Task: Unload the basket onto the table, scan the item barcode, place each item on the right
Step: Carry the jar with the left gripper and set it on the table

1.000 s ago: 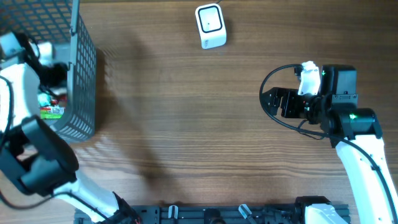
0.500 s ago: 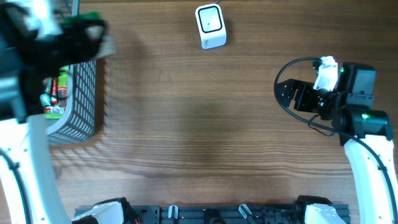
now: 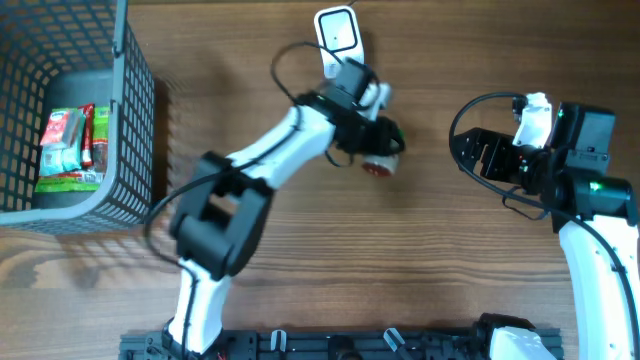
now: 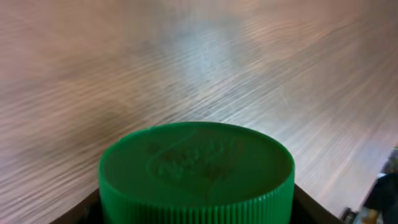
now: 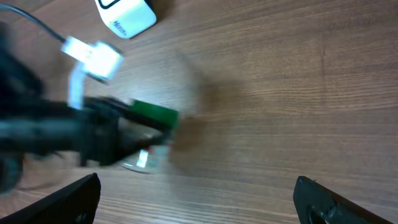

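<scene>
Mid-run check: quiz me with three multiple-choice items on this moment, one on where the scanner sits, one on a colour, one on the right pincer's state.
1. In the overhead view, the white box-shaped barcode scanner sits:
A) at the top centre of the wooden table
B) in the bottom left corner
C) at the far right edge

2. The ribbed plastic cap held in the left pincer is:
A) red
B) green
C) white

3. The right pincer is:
A) shut on a cable
B) shut on the cap
C) open and empty

Answers:
1 A: it lies by the table's upper edge, just above the left arm's tip.
2 B: green fills the lower left wrist view.
3 C: its fingers stand wide apart with only wood between them.
</scene>
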{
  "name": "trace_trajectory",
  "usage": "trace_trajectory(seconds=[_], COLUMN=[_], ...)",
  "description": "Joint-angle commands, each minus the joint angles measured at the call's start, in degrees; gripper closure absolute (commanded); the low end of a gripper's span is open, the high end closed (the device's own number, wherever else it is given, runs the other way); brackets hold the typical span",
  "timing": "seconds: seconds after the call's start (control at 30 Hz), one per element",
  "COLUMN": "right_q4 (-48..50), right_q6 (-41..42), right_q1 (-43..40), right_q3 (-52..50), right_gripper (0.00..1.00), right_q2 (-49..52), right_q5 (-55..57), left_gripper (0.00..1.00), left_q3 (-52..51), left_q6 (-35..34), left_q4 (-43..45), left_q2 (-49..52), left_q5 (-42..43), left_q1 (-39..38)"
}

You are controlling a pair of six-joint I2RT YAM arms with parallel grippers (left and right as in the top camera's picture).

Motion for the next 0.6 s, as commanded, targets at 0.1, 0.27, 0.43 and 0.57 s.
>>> trace_trajectory(seconds=[0.1,0.27,0.43,0.57], right_q4=[-0.46,-0.31,2.01,0.46], right_q6=[-1.09,-1.07,4.79,3.48], right_q1=[-0.24,-0.24,-0.24,-0.24], right_q3=[0.90,0.90,0.90,0.92], right_gripper=[0.00,0.00,0.00,0.00], right_q2=[3.85,3.82,3.82,3.82], right_q5=[-1.40,-1.44,-4.22,-4.15], left_gripper=[0.32,0.00,0.00,0.00], left_q3=[0.31,1.18,1.62,1.62], left_q6=[-3.02,-2.97,-2.99,-2.78], left_q4=[4.68,4.63,4.61,-0.76], left_q2=[4.22,2.43,-6.88,-15.67], left_q5=[-13.57,-13.57,-13.55,-13.57], left_q1=[-6.27,-5.49,-3.02,3.80])
